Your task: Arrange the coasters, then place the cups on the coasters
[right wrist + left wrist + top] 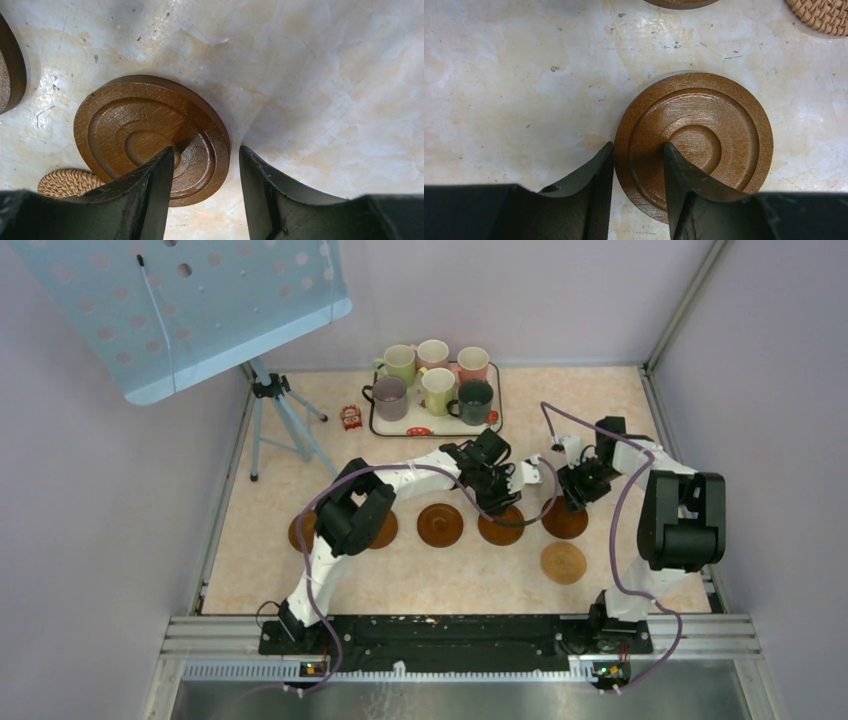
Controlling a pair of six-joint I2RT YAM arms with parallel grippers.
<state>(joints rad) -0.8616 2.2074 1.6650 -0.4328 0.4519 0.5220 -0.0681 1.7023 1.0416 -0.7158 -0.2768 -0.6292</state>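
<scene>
Several brown ringed coasters lie in a row across the table, and a lighter tan coaster [563, 562] sits nearer the front. My left gripper [497, 502] [638, 147] is down on one brown coaster [500, 527] [694, 142] and shut on its rim, one finger outside the edge, the other at the centre ring. The right gripper [578, 498] [206, 150] is open astride the rim of the neighbouring coaster [565, 520] [150, 135], its outer finger [260, 175] clear of the edge. Several cups [437, 390] stand on the tray [432, 428] at the back.
A small red item [350, 417] lies left of the tray. A tripod [280, 410] holding a blue perforated board [180, 300] stands at the back left. The left arm's elbow covers part of the two left coasters [380, 528]. Walls enclose the table.
</scene>
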